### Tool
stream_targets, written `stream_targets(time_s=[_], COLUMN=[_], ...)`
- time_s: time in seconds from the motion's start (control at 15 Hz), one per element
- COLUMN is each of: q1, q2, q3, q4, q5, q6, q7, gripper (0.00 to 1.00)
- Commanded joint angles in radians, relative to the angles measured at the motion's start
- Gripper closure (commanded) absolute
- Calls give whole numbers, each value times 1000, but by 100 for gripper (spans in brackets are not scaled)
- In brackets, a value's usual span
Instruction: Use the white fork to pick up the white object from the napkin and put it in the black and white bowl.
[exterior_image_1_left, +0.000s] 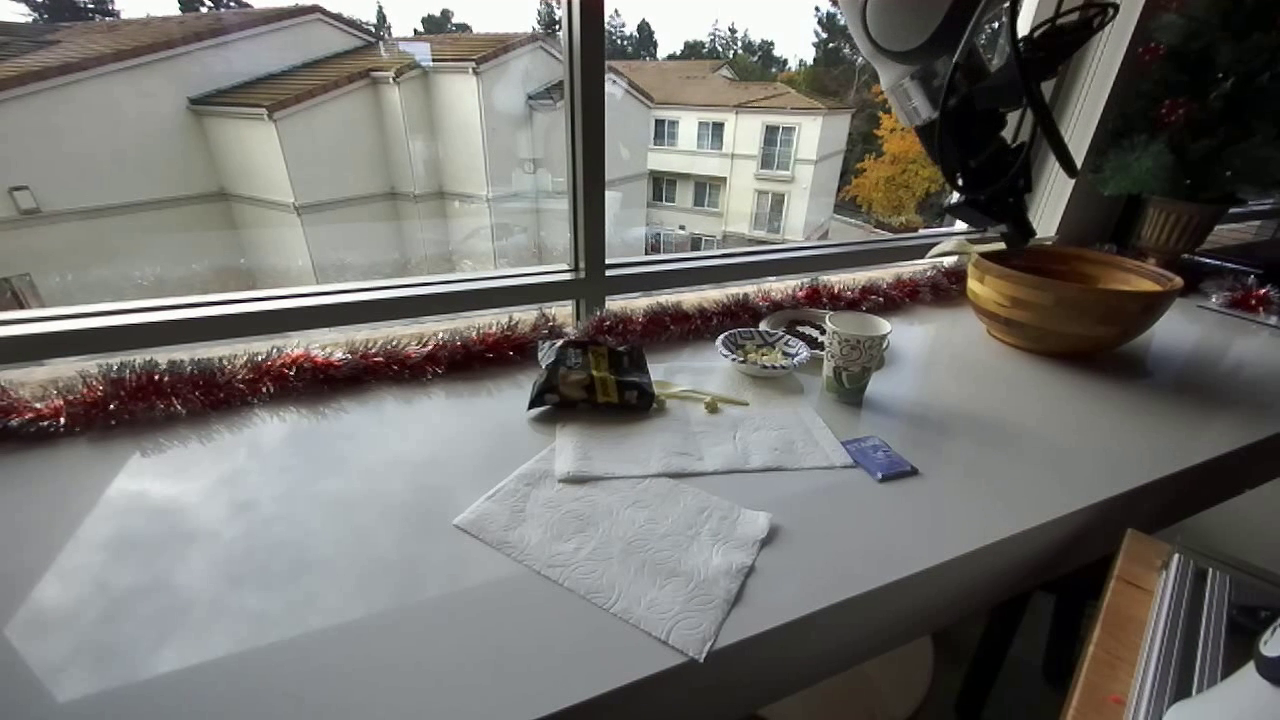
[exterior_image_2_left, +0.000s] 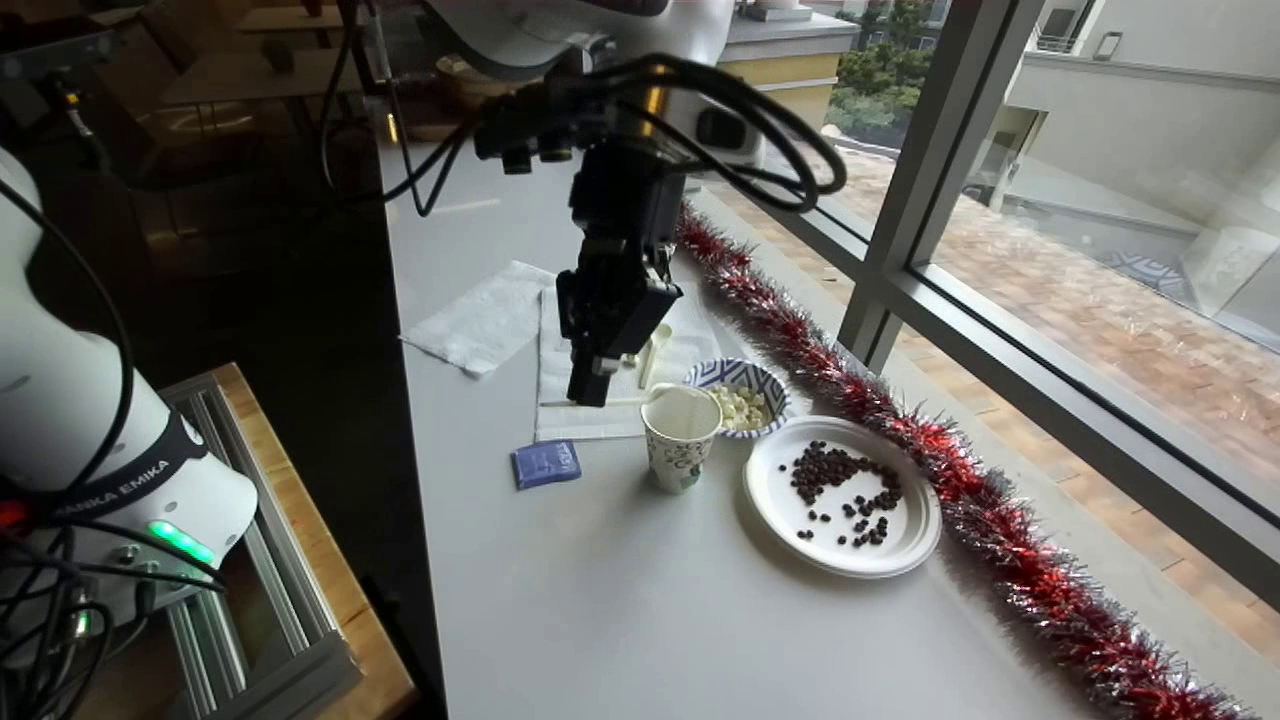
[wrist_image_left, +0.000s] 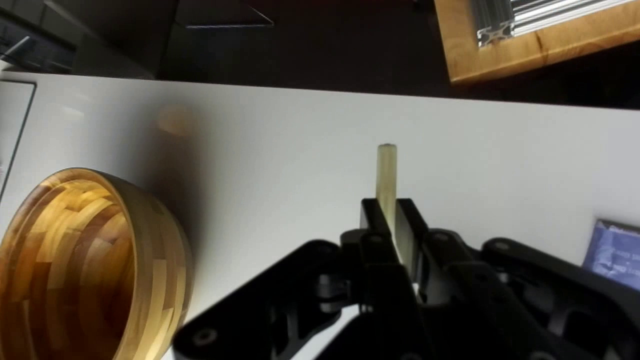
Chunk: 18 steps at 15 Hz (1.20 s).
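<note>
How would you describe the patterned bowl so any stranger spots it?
Follow the red tinsel along the white table. Near it, beside the paper cup and white plate, sits the patterned bowl. Unlike the plate of dark bits or swirly cup, it shows angular lines around pale pieces.

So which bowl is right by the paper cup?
The small patterned bowl, printed dark on white and holding popcorn-like pieces; the larger wooden bowl stands farther from the paper cup.

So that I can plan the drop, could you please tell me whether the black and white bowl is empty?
No, several pale pieces lie inside the black and white bowl in both exterior views.
</note>
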Motion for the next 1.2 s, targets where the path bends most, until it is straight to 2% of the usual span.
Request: stream_targets(time_s=[0.0, 0.07, 0.4, 0.47, 0.6, 0.8, 1.13], q1=[7, 18, 5, 5, 25, 55, 111], q2=[-6, -7, -3, -3, 15, 71, 157], q3=[36, 51, 41, 41, 62, 101, 172], q4=[2, 2, 2, 2, -6, 18, 36], q5=[-8, -7, -7, -7, -34, -1, -13], q6=[-56, -74, -67, -67, -77, -116, -164], q7=[-1, 4, 4, 4, -48, -150, -274], gripper=[97, 89, 89, 97, 97, 97, 97])
